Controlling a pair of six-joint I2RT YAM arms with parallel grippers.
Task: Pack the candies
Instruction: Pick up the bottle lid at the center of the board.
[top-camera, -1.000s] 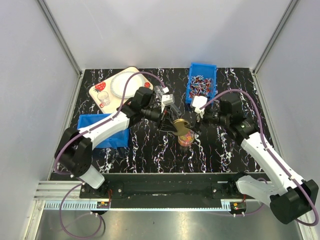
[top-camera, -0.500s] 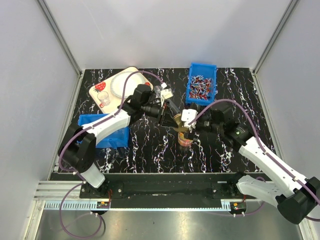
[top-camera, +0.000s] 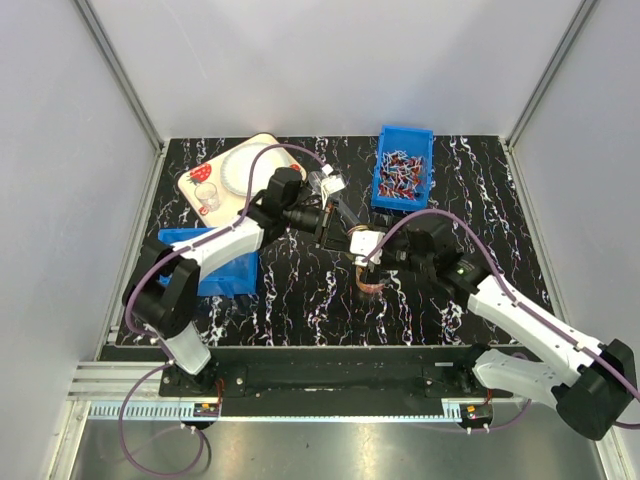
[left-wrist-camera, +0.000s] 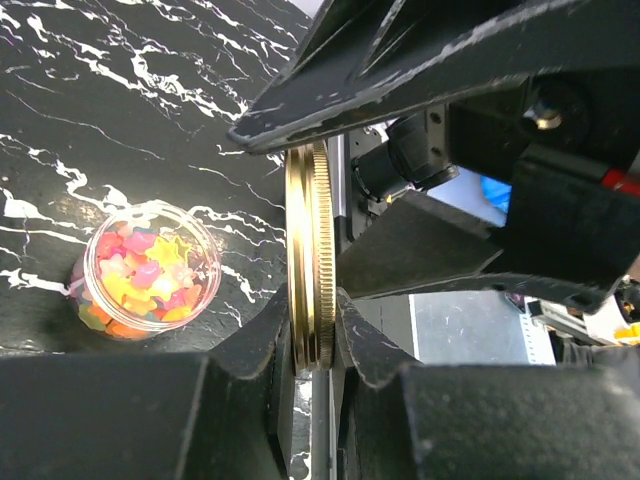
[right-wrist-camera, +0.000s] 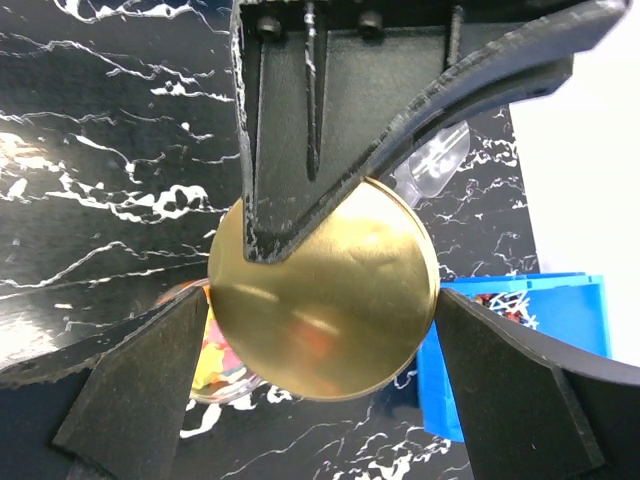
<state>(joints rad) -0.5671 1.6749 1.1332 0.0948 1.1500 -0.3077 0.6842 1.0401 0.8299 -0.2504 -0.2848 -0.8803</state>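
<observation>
A small clear jar (top-camera: 371, 281) full of candies (left-wrist-camera: 145, 270) stands open at mid-table; it also shows in the right wrist view (right-wrist-camera: 215, 365). My left gripper (top-camera: 338, 230) (left-wrist-camera: 312, 335) is shut on the edge of a round gold lid (left-wrist-camera: 308, 250) and holds it upright above and beside the jar. My right gripper (top-camera: 362, 252) (right-wrist-camera: 322, 300) is open, and its fingers (right-wrist-camera: 130, 400) straddle the lid (right-wrist-camera: 325, 290), very close to its rim on both sides.
A blue bin (top-camera: 402, 168) of wrapped sweets stands at the back right and shows in the right wrist view (right-wrist-camera: 500, 340). Another blue bin (top-camera: 215, 262) sits at the left. A tray (top-camera: 228, 170) with a plate and a small cup (top-camera: 209, 200) is at the back left.
My right gripper has moved only a little, staying close to the lid above the jar. My left gripper has kept hold of the lid and barely shifted.
</observation>
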